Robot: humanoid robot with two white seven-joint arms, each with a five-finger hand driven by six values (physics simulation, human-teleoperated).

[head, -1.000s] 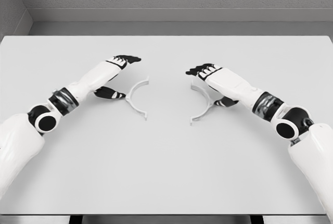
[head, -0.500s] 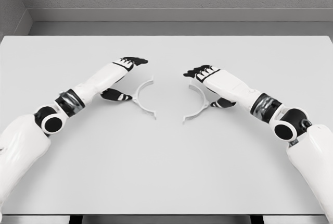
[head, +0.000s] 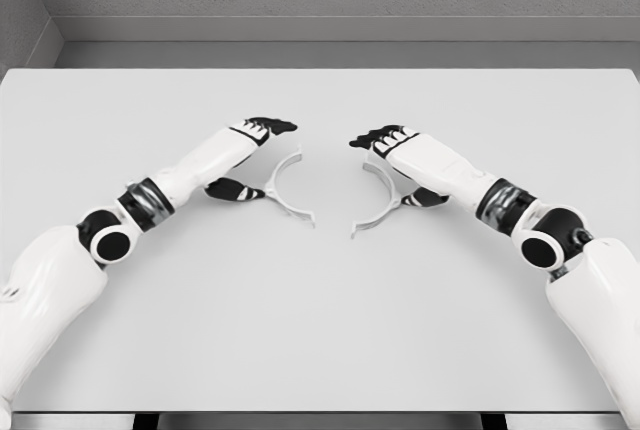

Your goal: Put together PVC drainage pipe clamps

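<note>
Two white half-ring clamp pieces are lying on the tabletop [head: 320, 350] near its middle, open sides facing each other with a gap between them. The left hand [head: 245, 155] is open, its thumb tip against the left clamp half [head: 285, 190] at its outer curve, fingers [head: 272, 125] arching above. The right hand [head: 405, 160] is open at the right clamp half [head: 378, 198] likewise, its fingers [head: 375, 138] arching above.
</note>
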